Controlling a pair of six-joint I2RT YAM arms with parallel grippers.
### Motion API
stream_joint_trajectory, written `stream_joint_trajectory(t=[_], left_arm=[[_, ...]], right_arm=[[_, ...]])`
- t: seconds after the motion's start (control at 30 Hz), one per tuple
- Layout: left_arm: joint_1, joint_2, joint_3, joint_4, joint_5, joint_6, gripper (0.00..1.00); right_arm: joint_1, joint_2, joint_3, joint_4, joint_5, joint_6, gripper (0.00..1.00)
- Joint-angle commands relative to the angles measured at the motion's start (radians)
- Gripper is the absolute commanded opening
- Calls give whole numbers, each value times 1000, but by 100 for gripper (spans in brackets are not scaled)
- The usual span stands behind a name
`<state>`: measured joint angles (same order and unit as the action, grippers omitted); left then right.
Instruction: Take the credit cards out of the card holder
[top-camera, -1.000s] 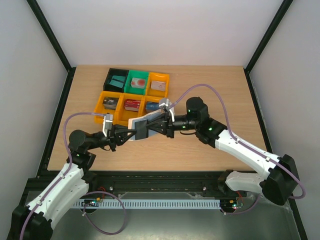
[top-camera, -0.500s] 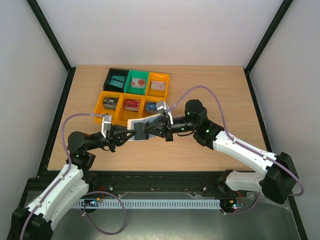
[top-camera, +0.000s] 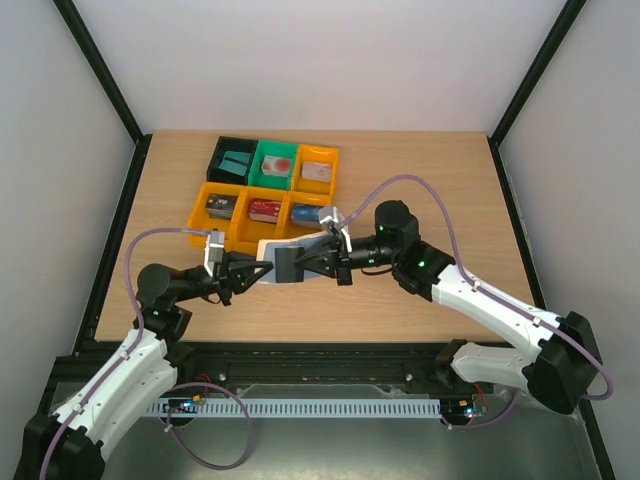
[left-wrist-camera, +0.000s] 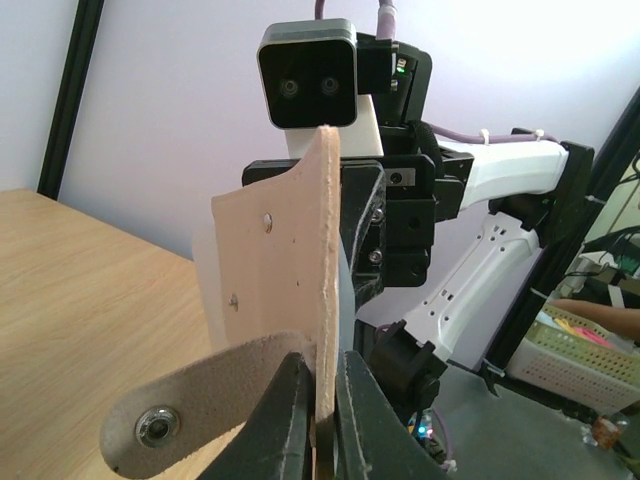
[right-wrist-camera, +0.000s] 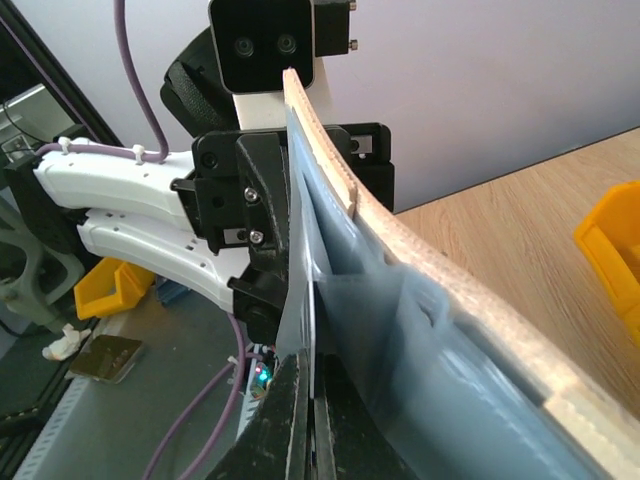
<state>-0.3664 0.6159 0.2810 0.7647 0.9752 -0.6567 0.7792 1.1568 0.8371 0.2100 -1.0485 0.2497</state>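
Top external view: the tan-beige folding card holder (top-camera: 272, 247) is held above the wooden table (top-camera: 420, 180), near its centre and slightly toward 8 o'clock, between the two arms. The left claw (top-camera: 262, 268) meets it from 9 o'clock and the right claw (top-camera: 303, 262) from 3 o'clock. Left wrist view: the left claw (left-wrist-camera: 318, 405) is pinched narrow on the lower tan edge of the card holder (left-wrist-camera: 285, 250), which stands upright and edge-on. A tan strap tab with a metal snap (left-wrist-camera: 150, 430) hangs toward 8 o'clock of the fingers. Right wrist view: the right claw (right-wrist-camera: 312, 400) is fully closed on a thin grey-blue inner layer of the card holder (right-wrist-camera: 400, 330); whether a card lies inside that layer cannot be determined. At 11 o'clock on the table stands a group of orange, green and black plastic bins (top-camera: 213, 224), clear of both claws. A teal rectangular card (top-camera: 236, 163) lies in the black bin, and a red rectangular card (top-camera: 265, 209) lies in the middle orange compartment of the near row.
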Motion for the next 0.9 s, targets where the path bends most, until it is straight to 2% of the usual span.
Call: stream_joint_trajectory(t=[0.0, 0.23, 0.4, 0.57, 0.67, 0.87], left_arm=[[0, -8, -8, 36, -7, 4, 3], [5, -7, -9, 12, -50, -5, 3], [31, -9, -19, -33, -142, -63, 3], [35, 23, -61, -347, -285, -195, 2], [34, 61, -90, -537, -397, -189, 2], [28, 131, -120, -628, -486, -219, 2]], right_arm=[[-19, -38, 25, -95, 7, -74, 2], [-37, -64, 15, -129, 16, -82, 2], [-69, -107, 22, -228, 92, -141, 2], [-113, -168, 34, -309, 190, -158, 2], [-113, -181, 48, -340, 204, -157, 2], [-113, -163, 72, -371, 213, -153, 2]])
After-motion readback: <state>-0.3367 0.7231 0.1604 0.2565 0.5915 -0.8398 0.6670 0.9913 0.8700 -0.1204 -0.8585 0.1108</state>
